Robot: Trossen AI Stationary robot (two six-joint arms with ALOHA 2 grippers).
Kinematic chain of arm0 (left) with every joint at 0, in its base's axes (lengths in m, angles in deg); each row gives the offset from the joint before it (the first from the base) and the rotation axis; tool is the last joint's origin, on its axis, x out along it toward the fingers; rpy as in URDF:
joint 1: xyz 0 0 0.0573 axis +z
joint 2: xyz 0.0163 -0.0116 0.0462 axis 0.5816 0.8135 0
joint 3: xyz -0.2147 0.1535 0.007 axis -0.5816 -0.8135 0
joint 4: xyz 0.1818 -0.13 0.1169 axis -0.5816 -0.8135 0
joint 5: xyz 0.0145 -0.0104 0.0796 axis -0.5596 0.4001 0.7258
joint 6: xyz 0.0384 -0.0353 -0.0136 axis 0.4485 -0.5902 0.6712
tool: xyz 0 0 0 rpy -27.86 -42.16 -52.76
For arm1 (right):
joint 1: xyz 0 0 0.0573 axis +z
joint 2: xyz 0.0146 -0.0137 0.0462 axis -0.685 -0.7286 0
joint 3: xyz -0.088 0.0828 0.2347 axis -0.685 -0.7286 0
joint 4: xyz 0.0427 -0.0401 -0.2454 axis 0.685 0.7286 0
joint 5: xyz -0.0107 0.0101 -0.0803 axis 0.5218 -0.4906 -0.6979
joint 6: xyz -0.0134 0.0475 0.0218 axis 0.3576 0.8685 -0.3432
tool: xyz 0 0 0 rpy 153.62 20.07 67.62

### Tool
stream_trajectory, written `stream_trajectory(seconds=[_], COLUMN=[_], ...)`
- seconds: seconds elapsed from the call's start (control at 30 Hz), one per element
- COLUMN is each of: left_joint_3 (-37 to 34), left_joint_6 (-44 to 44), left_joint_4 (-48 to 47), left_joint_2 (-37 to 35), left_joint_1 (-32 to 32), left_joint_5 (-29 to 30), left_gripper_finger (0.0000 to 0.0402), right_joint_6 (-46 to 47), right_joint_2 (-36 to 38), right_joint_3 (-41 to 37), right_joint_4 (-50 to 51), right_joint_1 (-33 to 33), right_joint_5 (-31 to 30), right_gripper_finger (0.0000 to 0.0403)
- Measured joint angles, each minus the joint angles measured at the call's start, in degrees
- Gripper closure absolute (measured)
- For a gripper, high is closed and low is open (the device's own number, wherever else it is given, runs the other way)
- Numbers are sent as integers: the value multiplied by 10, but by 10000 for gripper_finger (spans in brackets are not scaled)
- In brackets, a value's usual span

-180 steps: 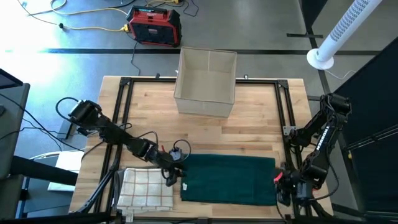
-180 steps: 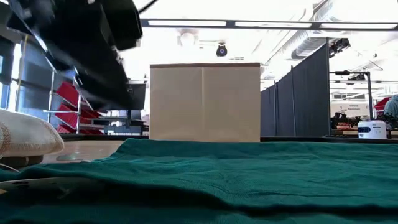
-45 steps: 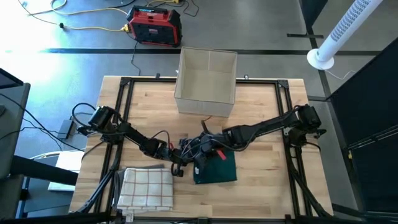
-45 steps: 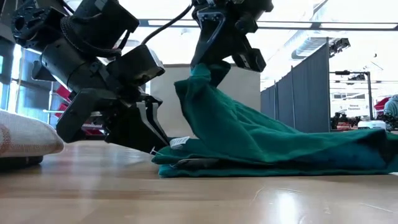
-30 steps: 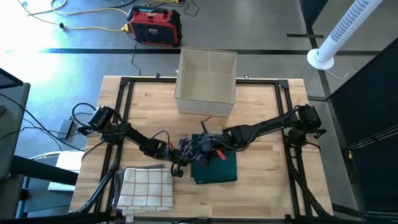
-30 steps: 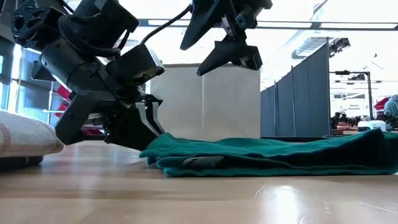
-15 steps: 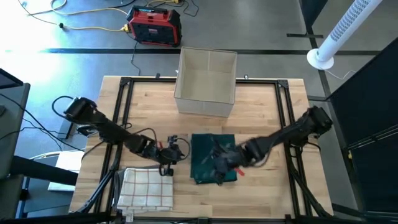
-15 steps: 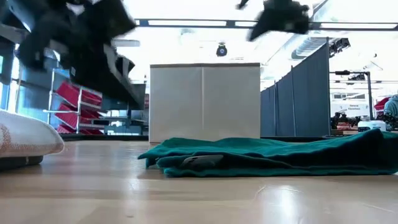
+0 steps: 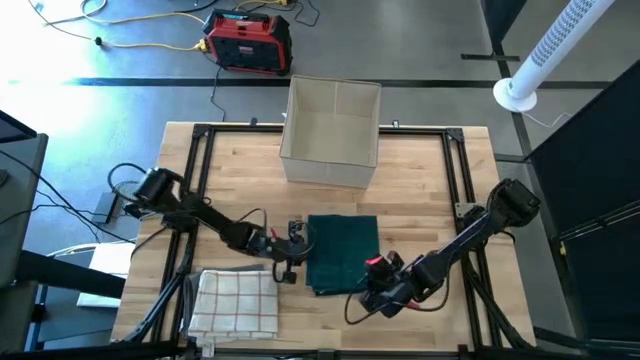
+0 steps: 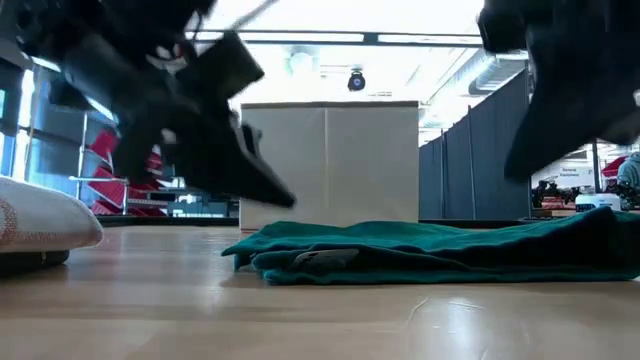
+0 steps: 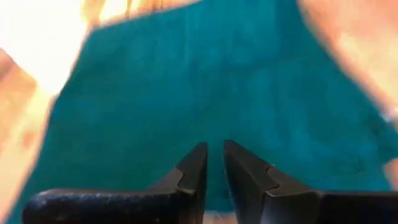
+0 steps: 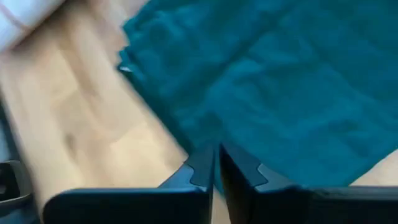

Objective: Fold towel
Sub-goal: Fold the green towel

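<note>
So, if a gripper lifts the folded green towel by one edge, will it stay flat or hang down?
The green towel would probably droop: its layers already sag and wrinkle in the low view. It likely unfolds partly, since nothing holds the layers together. It should not slide easily, as its nap looks rough against the wooden table.

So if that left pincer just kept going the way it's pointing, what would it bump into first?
Most likely the folded green towel: the left pincer points straight at it, with nothing visible between. How much gap remains is hard to judge.

grey floor [image 9: 120,60] around a wooden table [image 9: 420,180]
far off: red case [image 9: 248,40], yellow cable [image 9: 150,45], dark partitions [image 10: 490,150], bright ceiling strips [image 10: 400,38]
</note>
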State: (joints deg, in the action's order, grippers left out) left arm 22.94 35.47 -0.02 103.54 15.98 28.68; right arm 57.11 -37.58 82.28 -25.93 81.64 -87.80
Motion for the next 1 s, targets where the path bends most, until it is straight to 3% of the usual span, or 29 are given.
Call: stream_trajectory(seconds=[0.2, 0.47, 0.8, 1.0], left_joint_3=[2, 5, 6, 7], left_joint_6=[-66, -126, -117, -42], left_joint_4=[-24, -22, -40, -100], left_joint_2=[15, 16, -8, -116], left_joint_1=[-13, -59, -75, -72], left_joint_5=[-25, -57, -60, -23], left_gripper_finger=[355, 355, 355, 355], right_joint_6=[48, 54, 19, 4], right_joint_2=[-4, -3, 11, 29], right_joint_3=[-65, -75, -75, -53], right_joint_4=[-47, -27, -50, -58], right_joint_1=[15, 13, -4, 4], right_joint_5=[1, -20, 4, 1], right_gripper_finger=[400, 402, 403, 403])
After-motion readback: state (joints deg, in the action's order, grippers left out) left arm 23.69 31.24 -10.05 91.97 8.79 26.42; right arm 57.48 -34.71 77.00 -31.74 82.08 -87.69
